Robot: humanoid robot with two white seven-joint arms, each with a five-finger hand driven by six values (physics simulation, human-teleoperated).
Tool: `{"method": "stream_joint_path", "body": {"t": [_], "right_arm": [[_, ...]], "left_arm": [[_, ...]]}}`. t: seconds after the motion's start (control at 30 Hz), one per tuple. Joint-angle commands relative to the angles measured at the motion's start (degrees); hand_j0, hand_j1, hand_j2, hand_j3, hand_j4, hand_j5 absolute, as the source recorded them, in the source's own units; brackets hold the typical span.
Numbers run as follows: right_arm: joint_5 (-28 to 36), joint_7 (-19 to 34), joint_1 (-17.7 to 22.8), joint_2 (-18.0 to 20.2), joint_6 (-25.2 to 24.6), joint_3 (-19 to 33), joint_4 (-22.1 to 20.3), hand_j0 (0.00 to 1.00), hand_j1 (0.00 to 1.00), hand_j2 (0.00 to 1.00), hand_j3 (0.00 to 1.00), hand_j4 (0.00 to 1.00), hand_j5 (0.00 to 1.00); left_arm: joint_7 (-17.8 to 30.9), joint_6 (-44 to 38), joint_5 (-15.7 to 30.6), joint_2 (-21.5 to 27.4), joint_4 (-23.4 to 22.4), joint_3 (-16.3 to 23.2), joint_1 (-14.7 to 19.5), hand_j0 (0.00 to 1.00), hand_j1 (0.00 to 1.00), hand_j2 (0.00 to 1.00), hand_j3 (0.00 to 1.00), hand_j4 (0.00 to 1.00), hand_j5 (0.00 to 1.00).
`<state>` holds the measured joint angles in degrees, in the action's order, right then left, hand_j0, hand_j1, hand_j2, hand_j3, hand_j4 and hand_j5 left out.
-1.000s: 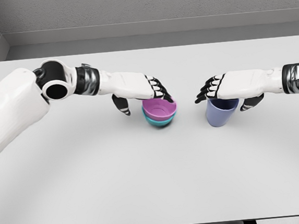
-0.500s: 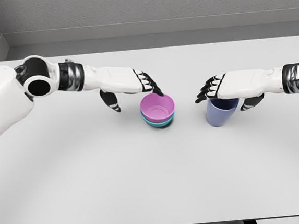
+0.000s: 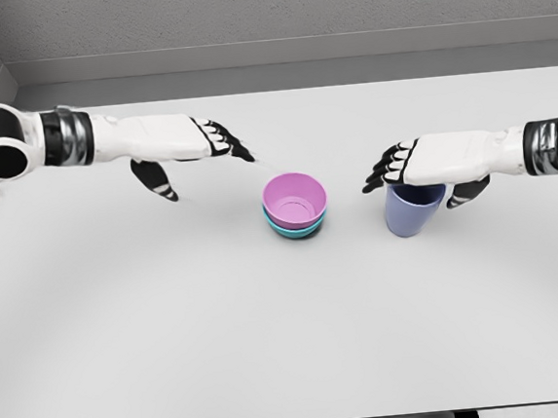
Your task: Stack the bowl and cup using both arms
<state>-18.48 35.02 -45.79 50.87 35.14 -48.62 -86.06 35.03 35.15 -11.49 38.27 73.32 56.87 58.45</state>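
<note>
Leftward, left hand [image 3: 187, 144] fingers spread, holding nothing, right hand [image 3: 429, 162] open around cup [image 3: 413, 209]

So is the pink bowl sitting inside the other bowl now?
Yes. The pink bowl sits nested upright in the teal bowl, whose rim peeks out underneath. The left robot hand isn't touching it.

Both arms wear smooth white shells with ribbed black-and-silver wrist bands, a round black-centred joint showing on the left arm's elbow, and the left hand [image 3: 195, 143] and right hand [image 3: 422, 162] have white backs and black-jointed fingers.
</note>
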Motion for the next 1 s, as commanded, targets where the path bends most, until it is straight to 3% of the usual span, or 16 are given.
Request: {"method": "stream_joint_path", "body": {"t": [0.0, 0.17, 0.27, 0.63, 0.73, 0.9, 0.97], "right_arm": [[0.3, 0.0, 0.0, 0.0, -0.1, 0.0, 0.0, 1.00, 1.00, 1.00, 1.00, 1.00, 1.00], [0.3, 0.0, -0.1, 0.0, -0.1, 0.0, 0.0, 1.00, 1.00, 1.00, 1.00, 1.00, 1.00], [0.3, 0.0, -0.1, 0.0, -0.1, 0.1, 0.0, 0.90, 0.90, 0.90, 0.90, 0.90, 0.90], [0.3, 0.0, 0.0, 0.0, -0.1, 0.0, 0.0, 0.81, 0.81, 0.81, 0.81, 0.81, 0.81], [0.4, 0.0, -0.1, 0.0, -0.1, 0.0, 0.0, 0.70, 0.70, 0.70, 0.70, 0.70, 0.70], [0.5, 0.0, -0.1, 0.0, -0.1, 0.2, 0.1, 0.70, 0.70, 0.70, 0.70, 0.70, 0.70], [0.5, 0.0, -0.1, 0.1, -0.1, 0.3, 0.2, 0.65, 0.65, 0.65, 0.65, 0.65, 0.65]], "left_arm": [[0.0, -0.2, 0.7, 1.8, 0.0, -0.7, 0.0, 1.00, 1.00, 1.00, 1.00, 1.00, 1.00], [0.0, -0.2, 0.5, 2.4, -0.7, -0.7, -0.8, 1.00, 1.00, 1.00, 1.00, 1.00, 1.00], [0.0, -0.2, 0.4, 2.5, -1.2, -0.7, -0.9, 1.00, 1.00, 1.00, 1.00, 1.00, 1.00], [0.0, -0.2, 0.4, 2.5, -1.2, -0.7, -1.2, 1.00, 1.00, 1.00, 1.00, 1.00, 1.00], [0.0, -0.2, 0.4, 2.5, -1.2, -0.7, -1.3, 1.00, 1.00, 1.00, 1.00, 1.00, 1.00], [0.0, -0.2, 0.4, 2.5, -1.2, -0.7, -1.3, 1.00, 1.00, 1.00, 1.00, 1.00, 1.00], [0.0, -0.2, 0.4, 2.5, -1.2, -0.7, -1.3, 1.00, 1.00, 1.00, 1.00, 1.00, 1.00]]}}
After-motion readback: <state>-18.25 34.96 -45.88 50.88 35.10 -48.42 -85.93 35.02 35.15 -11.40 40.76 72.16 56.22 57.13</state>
